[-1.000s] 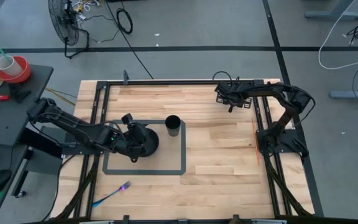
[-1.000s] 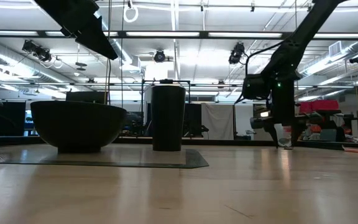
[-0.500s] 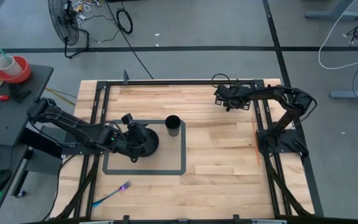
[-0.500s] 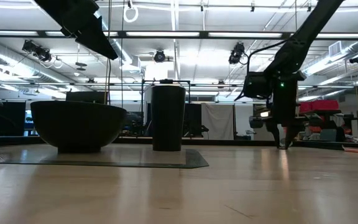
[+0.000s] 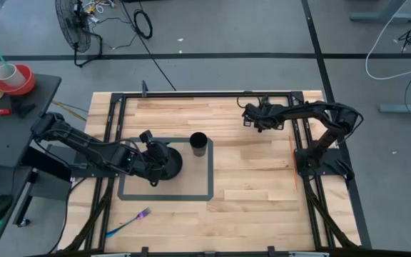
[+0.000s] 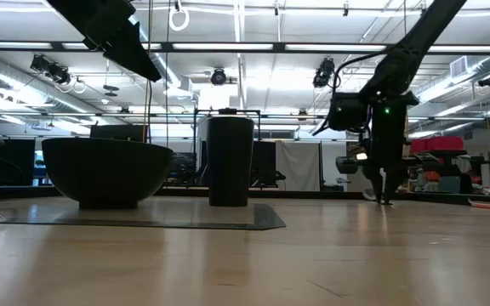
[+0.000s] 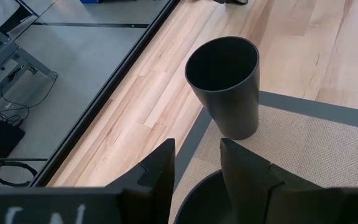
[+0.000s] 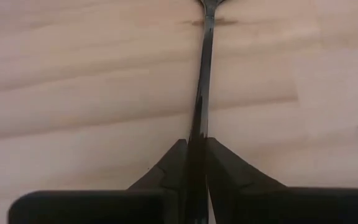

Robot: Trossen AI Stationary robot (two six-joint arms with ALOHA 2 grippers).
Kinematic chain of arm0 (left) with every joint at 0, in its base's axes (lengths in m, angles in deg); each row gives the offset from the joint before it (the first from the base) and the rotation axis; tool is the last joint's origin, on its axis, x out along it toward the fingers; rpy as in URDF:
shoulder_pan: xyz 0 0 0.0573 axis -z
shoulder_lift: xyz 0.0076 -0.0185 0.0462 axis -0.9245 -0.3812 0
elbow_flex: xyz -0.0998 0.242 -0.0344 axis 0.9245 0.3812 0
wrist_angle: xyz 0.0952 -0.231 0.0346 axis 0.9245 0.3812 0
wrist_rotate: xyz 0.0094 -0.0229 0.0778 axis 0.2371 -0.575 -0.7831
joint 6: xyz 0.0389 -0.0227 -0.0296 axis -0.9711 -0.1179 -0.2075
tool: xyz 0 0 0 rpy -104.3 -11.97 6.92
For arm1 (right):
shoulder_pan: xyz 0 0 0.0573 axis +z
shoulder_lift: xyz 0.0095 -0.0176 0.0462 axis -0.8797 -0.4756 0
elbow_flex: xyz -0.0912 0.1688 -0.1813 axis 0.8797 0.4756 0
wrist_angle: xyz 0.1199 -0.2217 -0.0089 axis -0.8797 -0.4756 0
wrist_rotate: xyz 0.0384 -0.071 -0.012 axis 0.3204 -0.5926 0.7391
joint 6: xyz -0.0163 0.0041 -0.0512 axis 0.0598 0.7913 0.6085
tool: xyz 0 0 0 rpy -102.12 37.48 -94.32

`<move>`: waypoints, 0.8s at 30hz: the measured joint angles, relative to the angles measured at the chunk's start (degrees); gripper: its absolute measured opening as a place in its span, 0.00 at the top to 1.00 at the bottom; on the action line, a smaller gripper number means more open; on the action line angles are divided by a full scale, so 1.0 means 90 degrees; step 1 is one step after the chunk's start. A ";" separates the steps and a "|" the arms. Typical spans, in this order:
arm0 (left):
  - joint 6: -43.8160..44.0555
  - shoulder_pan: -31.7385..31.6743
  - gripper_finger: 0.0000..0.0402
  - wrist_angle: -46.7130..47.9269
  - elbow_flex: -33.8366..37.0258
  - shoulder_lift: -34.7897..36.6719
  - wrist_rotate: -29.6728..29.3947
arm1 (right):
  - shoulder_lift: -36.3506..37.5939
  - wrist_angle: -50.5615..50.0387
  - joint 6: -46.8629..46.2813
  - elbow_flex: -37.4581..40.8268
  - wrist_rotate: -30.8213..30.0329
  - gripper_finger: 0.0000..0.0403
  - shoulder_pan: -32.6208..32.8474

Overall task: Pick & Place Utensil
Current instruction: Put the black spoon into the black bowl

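Observation:
My right gripper (image 8: pixel 197 146) is near the table's far right corner (image 5: pixel 254 116), shut on a thin dark utensil (image 8: pixel 204 74). The utensil's head (image 8: pixel 208 5) points out along the wood. My left gripper (image 7: pixel 197 165) hovers open above the black bowl (image 5: pixel 168 161), touching nothing. The bowl and the black cup (image 5: pixel 198 143) stand upright on a grey-bordered mat (image 5: pixel 204 193). In the left wrist view the cup (image 7: pixel 224 81) stands just beyond my fingers. A blue and purple utensil (image 5: pixel 130 223) lies flat near the table's near left corner. My right gripper pinches the dark utensil's handle (image 8: pixel 201 121) between its two fingers, which lie along the handle. The fingers point down from above, and the utensil runs out from them (image 6: pixel 387 191) along the tabletop. Its head is close to the tabletop; whether it touches, I cannot tell.
A black frame rail (image 5: pixel 191 93) runs round the table's edges. Bare wood (image 5: pixel 255 178) spreads between the mat and the right arm's base (image 5: pixel 320 160). A side table with a cup and a tape roll (image 5: pixel 13 77) stands off the table's left.
My right gripper has moved a little toward the table's left edge along the far side and has just shut on the dark utensil. The left arm, bowl and cup have kept still.

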 joint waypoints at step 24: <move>0.0005 0.0002 0.67 -0.0022 0.0000 -0.0002 -0.0002 | 0.0792 -0.0753 0.2018 0.0024 0.2890 0.88 0.2148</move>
